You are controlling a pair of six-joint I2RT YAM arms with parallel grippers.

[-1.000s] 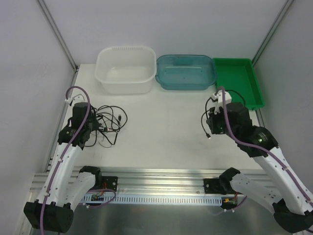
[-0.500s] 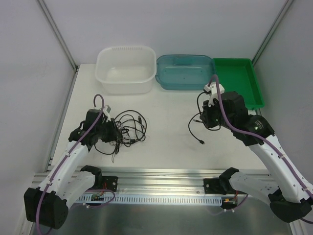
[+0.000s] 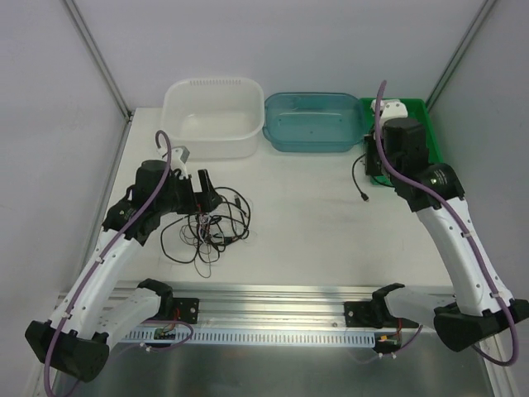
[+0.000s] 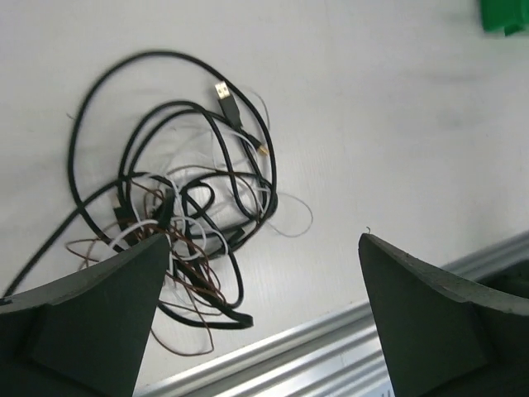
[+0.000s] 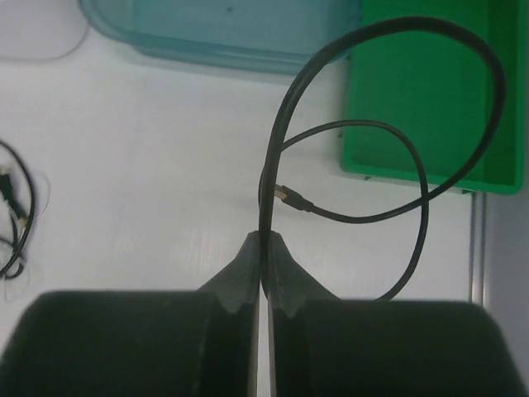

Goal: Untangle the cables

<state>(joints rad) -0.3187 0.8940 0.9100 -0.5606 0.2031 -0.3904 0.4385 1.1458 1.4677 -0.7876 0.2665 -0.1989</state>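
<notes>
On the white surface [image 3: 297, 207], the left tool [image 3: 207, 188] has just sprung apart, dropping the tangle [image 4: 190, 215] beneath it, well apart from the green tray [image 3: 405, 124]. The right tool [image 5: 263, 240], clamped on one black cable [image 5: 263, 207], has carried it beside that tray (one strand freed, probably).

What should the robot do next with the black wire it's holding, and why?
Probably carry it a little farther over the green tray and let go. The right gripper is shut on one black cable that hangs free of the tangle, looping at the tray's edge. The left gripper is open above the tangle, ready for another.
</notes>
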